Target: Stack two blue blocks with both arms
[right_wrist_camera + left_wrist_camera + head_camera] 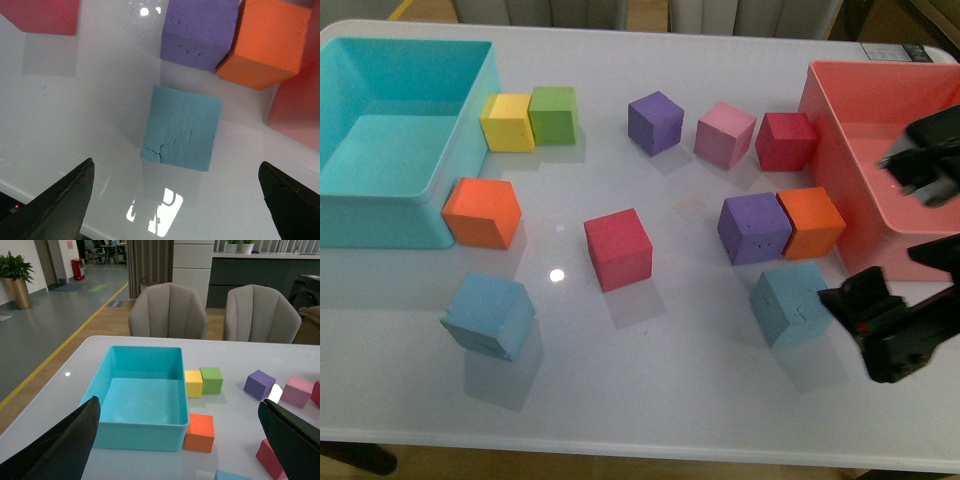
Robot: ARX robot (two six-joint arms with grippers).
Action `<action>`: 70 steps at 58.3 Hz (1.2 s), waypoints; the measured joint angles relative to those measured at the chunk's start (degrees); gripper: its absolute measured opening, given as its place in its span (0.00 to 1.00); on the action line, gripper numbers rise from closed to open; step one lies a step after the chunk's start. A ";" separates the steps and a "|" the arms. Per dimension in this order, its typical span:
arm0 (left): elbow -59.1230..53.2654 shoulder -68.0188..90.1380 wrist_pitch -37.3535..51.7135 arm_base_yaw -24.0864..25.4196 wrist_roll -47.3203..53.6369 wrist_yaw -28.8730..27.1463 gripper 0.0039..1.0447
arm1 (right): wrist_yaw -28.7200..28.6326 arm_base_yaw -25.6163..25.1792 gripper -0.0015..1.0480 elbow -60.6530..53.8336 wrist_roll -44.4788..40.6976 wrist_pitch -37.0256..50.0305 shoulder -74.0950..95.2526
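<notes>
Over the near-left of the tabletop (650,400), left gripper (178,404): fingers spread wide, nothing held, facing the bin; out of the front view.

Far-left corner: turquoise bin (380,215). Just right of its far end, yellow cube (508,122) touching green cube (553,114). At the bin's near-right corner, left orange cube (482,212), touching it or nearly so; cannot tell which.

Toward the near edge, left of centre: left blue block (490,315), turned askew, apart from every other cube.

Mid-table: red cube (618,249), alone.

Along the far side: far purple cube (655,122), pink cube (725,134), dark red cube (786,141), the last against the pink bin (840,190) at the right edge.

Right of centre: near purple cube (754,228) pressed against right orange cube (812,222), that one beside the pink bin's near corner. Just nearer than this pair: right blue block (790,303), flat on the tabletop, free of both, cracked at one corner in the right wrist view.

Above that block, right gripper (175,162): fingers wide apart, gripping nothing, block showing between them, touched by neither. In the front view, right arm (895,335) just right of the block.
</notes>
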 joint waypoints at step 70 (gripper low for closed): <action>0.02 0.00 0.00 0.00 0.00 0.00 0.92 | 2.03 0.79 0.42 13.03 8.46 -4.33 17.86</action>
